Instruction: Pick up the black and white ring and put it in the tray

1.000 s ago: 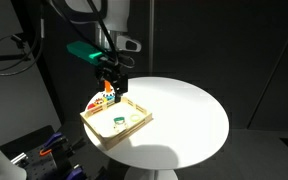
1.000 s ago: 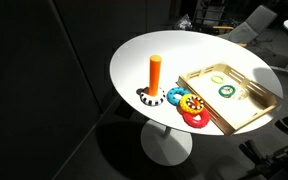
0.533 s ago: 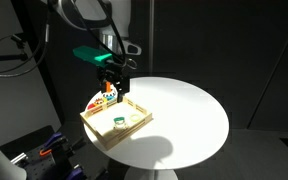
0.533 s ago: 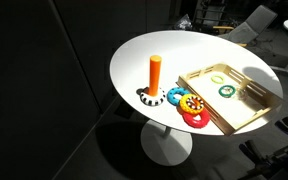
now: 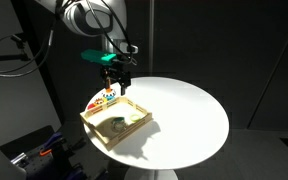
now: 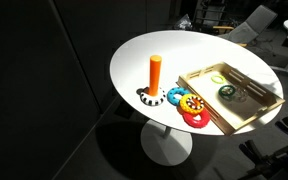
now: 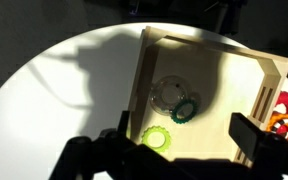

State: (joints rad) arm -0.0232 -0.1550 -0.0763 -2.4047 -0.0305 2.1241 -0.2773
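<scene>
Black and white ring (image 6: 147,99): flat on surface (image 6: 144,50), around foot of upright orange peg (image 6: 155,72), outside tray (image 6: 256,115). Blue ring (image 6: 176,95), yellow-red ring (image 6: 191,103) and red ring (image 6: 197,119) lie between peg and tray. End effector (image 5: 115,84) hangs above tray, apart from black and white ring. Wrist view: end effector released, fingers (image 7: 94,158) spread wide, nothing between them. Below, inside tray: dark green ring (image 7: 186,110), yellow-green ring (image 7: 156,137).

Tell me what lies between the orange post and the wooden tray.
In an exterior view, three rings lie between the orange post and the tray: a blue ring, a yellow-and-red ring and a red ring.
</scene>
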